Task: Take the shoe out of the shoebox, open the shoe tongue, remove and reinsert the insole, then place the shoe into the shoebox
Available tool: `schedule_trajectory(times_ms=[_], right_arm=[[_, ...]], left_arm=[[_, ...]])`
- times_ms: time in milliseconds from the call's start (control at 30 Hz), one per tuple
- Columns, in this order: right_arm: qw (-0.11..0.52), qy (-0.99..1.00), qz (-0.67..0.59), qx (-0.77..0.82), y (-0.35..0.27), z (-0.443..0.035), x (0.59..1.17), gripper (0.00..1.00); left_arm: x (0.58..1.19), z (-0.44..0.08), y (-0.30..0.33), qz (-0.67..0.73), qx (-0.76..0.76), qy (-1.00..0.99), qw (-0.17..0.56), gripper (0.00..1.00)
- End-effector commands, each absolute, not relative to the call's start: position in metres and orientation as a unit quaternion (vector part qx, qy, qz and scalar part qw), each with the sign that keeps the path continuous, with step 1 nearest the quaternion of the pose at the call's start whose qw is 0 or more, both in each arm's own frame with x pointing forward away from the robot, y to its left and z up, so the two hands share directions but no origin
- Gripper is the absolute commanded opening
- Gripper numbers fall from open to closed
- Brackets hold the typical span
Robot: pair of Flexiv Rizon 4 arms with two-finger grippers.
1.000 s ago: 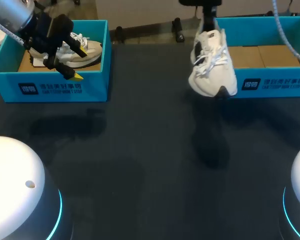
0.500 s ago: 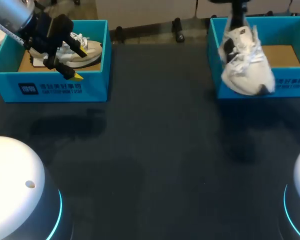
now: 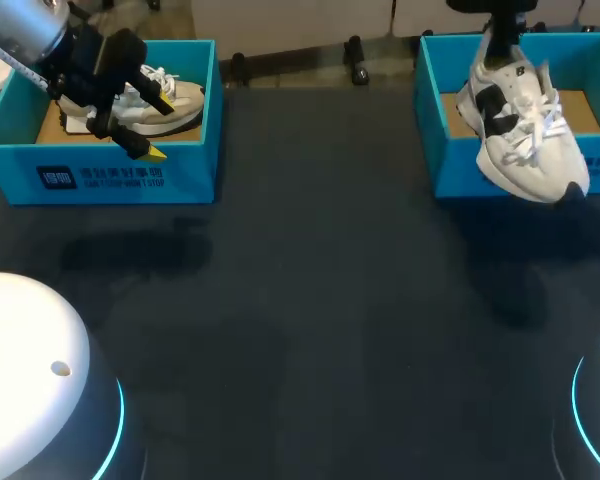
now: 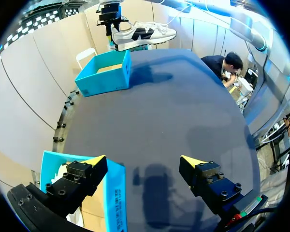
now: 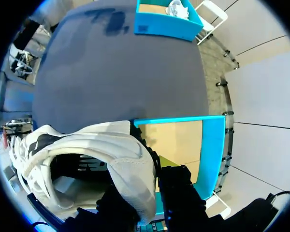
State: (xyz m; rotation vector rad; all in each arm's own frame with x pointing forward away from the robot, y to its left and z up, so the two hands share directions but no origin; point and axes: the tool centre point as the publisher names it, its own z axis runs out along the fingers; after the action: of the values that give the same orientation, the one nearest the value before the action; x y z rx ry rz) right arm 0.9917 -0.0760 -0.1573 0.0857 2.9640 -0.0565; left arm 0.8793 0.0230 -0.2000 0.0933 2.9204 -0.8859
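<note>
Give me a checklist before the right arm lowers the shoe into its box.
1. Grip: right tool shut on the shoe at its heel collar: ok.
2. Shoe fully over right shoebox: not ok, the toe seems to overhang the front wall.
3. Box floor free: ok, bare cardboard.
4. Path clear of left tool: ok, open, over left shoebox.
5. Seating of insole: cannot tell.

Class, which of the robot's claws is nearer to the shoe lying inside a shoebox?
Left. The left claw hangs close beside that shoe; the right claw is across the table, gripping a white shoe.
</note>
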Motion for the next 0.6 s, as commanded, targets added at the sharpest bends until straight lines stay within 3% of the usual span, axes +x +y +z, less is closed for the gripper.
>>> schedule_trajectory(times_ms=[33,267,600], right_arm=[[0.088,0.996,-0.019,0.028,-0.077,-0.156,0.991,0.00],[0.088,0.996,-0.015,0.030,-0.079,-0.158,0.992,0.00],[0.078,0.996,-0.020,0.038,-0.144,-0.167,1.020,0.00]], left_arm=[[0.878,-0.200,0.023,-0.289,0.031,0.956,0.045,1.00],[0.878,-0.200,0.023,-0.289,0.031,0.956,0.045,1.00],[0.878,-0.200,0.023,-0.289,0.031,0.956,0.045,1.00]])
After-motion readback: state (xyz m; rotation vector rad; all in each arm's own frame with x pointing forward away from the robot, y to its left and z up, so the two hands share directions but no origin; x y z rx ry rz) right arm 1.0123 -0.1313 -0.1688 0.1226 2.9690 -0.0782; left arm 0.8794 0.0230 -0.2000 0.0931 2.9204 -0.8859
